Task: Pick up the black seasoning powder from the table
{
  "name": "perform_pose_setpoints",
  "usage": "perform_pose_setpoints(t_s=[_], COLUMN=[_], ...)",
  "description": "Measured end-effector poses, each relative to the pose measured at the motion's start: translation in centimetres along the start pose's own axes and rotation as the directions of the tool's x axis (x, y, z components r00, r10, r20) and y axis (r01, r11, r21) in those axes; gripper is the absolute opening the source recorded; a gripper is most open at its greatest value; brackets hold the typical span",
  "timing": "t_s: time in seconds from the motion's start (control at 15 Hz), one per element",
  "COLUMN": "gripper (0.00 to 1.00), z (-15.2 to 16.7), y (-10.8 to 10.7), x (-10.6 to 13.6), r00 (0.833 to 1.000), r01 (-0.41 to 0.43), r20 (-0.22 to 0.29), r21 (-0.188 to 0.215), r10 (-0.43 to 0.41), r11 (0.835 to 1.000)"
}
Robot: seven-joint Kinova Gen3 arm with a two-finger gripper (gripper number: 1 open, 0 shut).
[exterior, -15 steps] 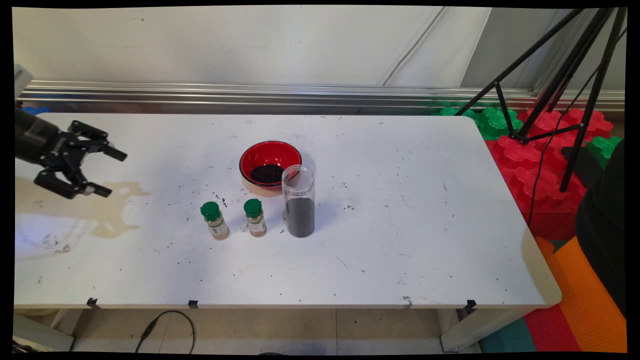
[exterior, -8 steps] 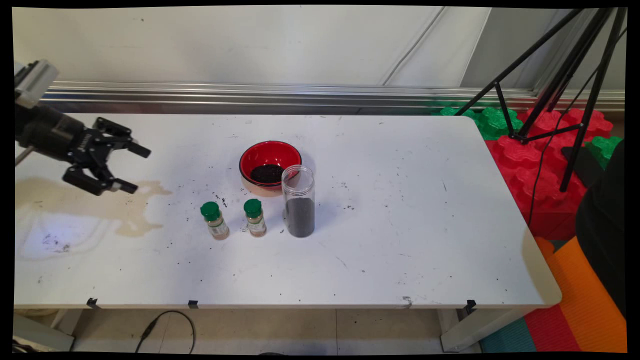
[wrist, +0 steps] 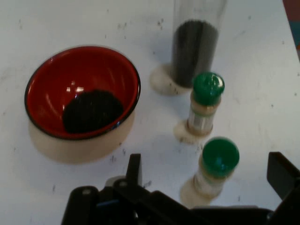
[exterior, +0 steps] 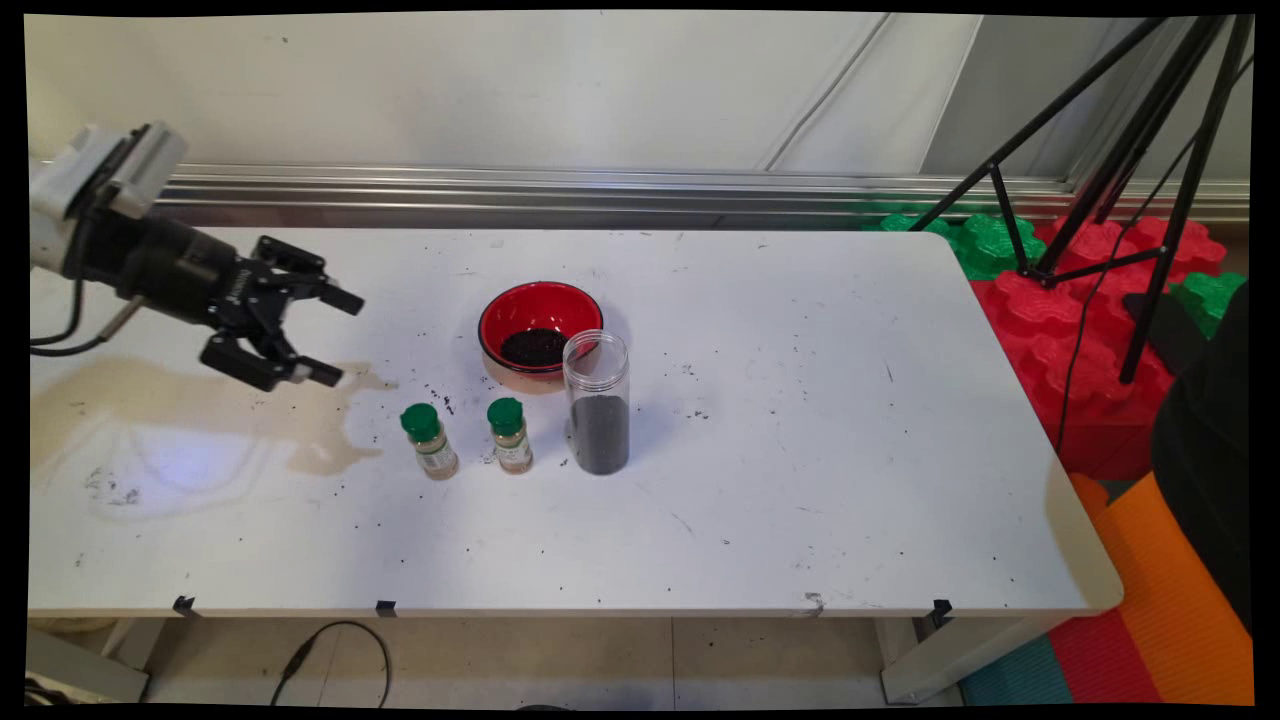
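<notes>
White table [exterior: 800,480] under me, speckled with dark crumbs, pale wall and a metal rail behind it, black tripod legs [exterior: 1130,180] and red and green foam blocks [exterior: 1080,300] off its far right end. My black two-finger claw [exterior: 328,336] hangs above the table's left part, fingers spread wide, holding nothing. Tan shadow of my arm and claw on the table right below and behind my claw.

Nearest thing ahead of my claw: small spice bottle with green cap and tan contents [exterior: 430,441], upright, slightly below my line of reach; in the hand view it sits just past my fingers [wrist: 213,171]. Second small green-capped spice bottle [exterior: 511,435] stands just beyond the first, apart from it, also upright [wrist: 204,104]. Further ahead, tall clear plastic cylinder jar with no lid, more than half full of black grains [exterior: 597,415], upright [wrist: 194,42]. Red bowl with black rim holding a small heap of black grains [exterior: 540,328] sits ahead of my claw and toward the wall, just beside the jar [wrist: 82,93]. All four clear of my fingers.
</notes>
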Motion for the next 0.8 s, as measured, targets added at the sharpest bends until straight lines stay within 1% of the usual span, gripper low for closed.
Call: perform_pose_setpoints(t_s=[0.53, 0.8], gripper=[1.0, 1.0], z=[4.4, 7.2], y=[0.3, 0.4], x=[1.9, 2.6], r00=[0.997, 0.993], r01=[-0.015, -0.031], r20=[-0.07, -0.118], r21=[-0.02, -0.032], r10=[0.013, 0.027], r11=[1.0, 0.999])
